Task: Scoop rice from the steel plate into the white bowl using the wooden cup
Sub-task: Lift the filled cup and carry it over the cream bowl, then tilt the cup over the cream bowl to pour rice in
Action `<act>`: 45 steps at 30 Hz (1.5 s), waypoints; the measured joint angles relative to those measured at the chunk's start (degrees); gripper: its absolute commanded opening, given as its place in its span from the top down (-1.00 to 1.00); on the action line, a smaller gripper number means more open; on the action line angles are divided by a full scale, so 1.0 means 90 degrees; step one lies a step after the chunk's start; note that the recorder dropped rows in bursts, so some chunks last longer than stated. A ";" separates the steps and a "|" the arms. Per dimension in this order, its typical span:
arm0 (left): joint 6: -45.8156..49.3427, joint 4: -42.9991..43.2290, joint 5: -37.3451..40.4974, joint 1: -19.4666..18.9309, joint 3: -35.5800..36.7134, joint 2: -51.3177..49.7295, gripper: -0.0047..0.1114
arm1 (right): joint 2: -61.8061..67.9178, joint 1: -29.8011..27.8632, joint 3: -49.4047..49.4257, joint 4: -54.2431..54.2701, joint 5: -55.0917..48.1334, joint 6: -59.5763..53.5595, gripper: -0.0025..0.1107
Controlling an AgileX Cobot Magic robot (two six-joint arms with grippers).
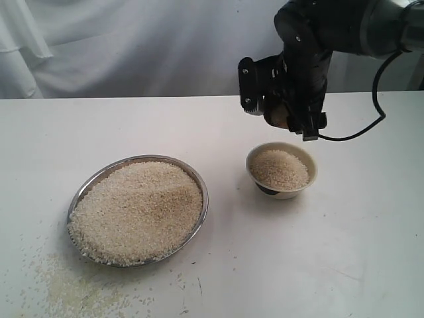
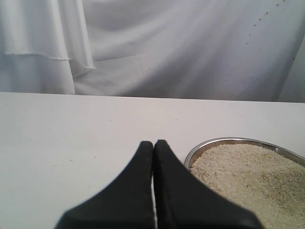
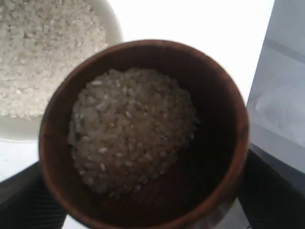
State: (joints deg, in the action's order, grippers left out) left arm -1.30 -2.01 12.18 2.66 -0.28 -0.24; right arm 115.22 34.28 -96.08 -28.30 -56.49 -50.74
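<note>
Though the exterior view hides it, the wooden cup [image 3: 220, 125] holds rice [image 3: 131, 131].

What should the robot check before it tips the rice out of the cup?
1. Right claw grips the cup: ok.
2. Rice is in the cup: ok.
3. Cup is right over the bowl: cannot tell; it looks a bit off to one side.
4. Bowl has room: ok, the rice lies below the rim.
5. Left claw is out of the way, shut beside the plate: ok.
</note>
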 measured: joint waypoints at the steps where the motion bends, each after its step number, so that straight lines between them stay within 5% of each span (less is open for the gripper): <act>1: 0.0000 0.0000 0.0000 0.0000 0.0000 0.0000 0.92 | 0.0000 0.0000 0.0000 0.0061 0.0031 0.0000 0.96; 25: 0.0000 0.0000 0.0000 0.0000 0.0000 0.0000 0.92 | -0.0014 0.0040 0.0000 -0.2529 -0.1150 -0.0145 0.96; 32: 0.0000 0.0000 0.0000 0.0000 0.0000 0.0000 0.92 | 0.0088 0.0627 0.0000 -0.2929 -0.1405 -0.0927 0.96; 39: 0.0000 0.0000 0.0000 0.0000 0.0000 0.0000 0.92 | 0.0800 0.0957 0.0775 -0.5032 -0.1432 -0.0699 0.96; 45: 0.0000 0.0000 0.0000 0.0000 0.0000 0.0000 0.92 | 0.0890 0.1018 0.1145 -0.5673 -0.1432 -0.0429 0.96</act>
State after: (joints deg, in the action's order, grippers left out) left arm -1.30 -2.01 12.18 2.66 -0.28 -0.24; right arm 123.22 43.44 -85.78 -79.35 -69.38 -54.60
